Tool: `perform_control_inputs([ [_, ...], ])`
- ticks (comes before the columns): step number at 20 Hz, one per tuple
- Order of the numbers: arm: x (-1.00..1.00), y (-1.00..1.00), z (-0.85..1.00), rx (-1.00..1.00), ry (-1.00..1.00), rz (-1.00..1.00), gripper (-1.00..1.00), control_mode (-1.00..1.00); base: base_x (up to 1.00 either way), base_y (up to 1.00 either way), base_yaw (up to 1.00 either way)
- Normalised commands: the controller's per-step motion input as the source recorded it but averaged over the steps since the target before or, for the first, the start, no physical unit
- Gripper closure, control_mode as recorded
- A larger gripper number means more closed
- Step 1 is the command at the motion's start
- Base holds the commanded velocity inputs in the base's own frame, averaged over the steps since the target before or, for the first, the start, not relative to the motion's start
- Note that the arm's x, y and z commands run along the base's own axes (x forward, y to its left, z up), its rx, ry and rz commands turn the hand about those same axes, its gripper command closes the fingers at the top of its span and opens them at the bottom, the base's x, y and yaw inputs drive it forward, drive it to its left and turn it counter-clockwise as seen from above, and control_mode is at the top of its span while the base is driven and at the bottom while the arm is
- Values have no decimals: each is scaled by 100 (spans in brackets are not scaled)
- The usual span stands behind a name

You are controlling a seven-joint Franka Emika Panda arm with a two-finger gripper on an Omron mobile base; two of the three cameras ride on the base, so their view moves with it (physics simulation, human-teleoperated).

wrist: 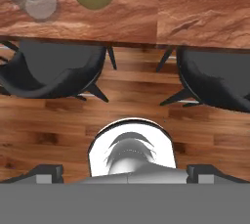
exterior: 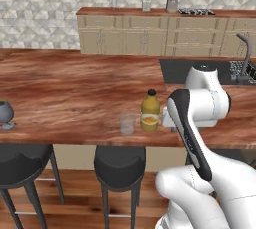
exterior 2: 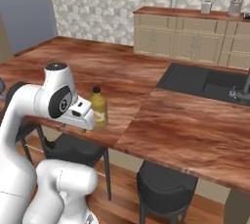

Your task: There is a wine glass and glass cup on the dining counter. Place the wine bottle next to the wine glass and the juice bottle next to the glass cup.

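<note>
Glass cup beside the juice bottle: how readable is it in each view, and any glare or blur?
Left base view: glass cup faint, see-through but legible left of the juice bottle; no glare. Hand view: cup a pale smudge against the dining counter. Right base view: soft throughout, bottle partly behind the arm.

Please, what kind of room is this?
Most likely a home kitchen. There is a wood-topped island with an inset sink and stools along its near side, and beige cabinets under a wall counter by a tiled wall.
</note>
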Motion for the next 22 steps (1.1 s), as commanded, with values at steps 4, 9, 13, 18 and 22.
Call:
perform_control_inputs([
  [4,0,0,0,0,0,0,-100,100,-62,0,0],
  [9,0,0,0,0,0,0,-100,100,-45,-8,-13],
  [13,0,0,0,0,0,0,-100,100,0,-3,-68],
  [18,0,0,0,0,0,0,-100,100,0,-1,-74],
  [22,0,0,0,0,0,0,-100,100,0,-5,-73],
])
